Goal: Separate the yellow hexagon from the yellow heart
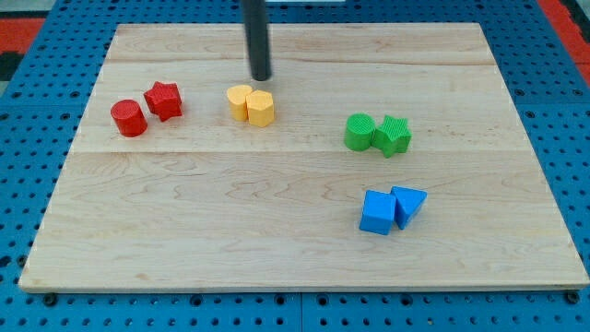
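Item: end rod | form: straight, round cylinder of even width along the visible length | colour: dark grey to black, matte with a faint lighter sheen down one side | lower end: my tip (262, 77), blunt and flat-cut | upper part: cut off by the view's top | markings, cables, screws: none discernible

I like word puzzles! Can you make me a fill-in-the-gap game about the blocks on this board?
1. My tip sits just above the two ____ blocks, toward the view's top.
2. The yellow heart and the yellow hexagon are ____ each other.
3. The red pair lies at the view's ____.
4. The blocks nearest the view's bottom are ____.

Missing words: yellow; touching; left; blue
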Robot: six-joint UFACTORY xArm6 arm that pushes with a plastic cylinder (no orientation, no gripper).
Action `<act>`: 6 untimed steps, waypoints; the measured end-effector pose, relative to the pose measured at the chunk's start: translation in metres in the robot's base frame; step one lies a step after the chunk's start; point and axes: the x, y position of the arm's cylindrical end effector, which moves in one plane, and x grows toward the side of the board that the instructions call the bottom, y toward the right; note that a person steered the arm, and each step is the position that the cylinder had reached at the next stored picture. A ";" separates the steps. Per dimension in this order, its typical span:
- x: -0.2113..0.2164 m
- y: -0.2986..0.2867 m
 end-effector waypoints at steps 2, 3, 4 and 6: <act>0.073 0.020; 0.093 0.019; 0.101 0.009; 0.098 -0.021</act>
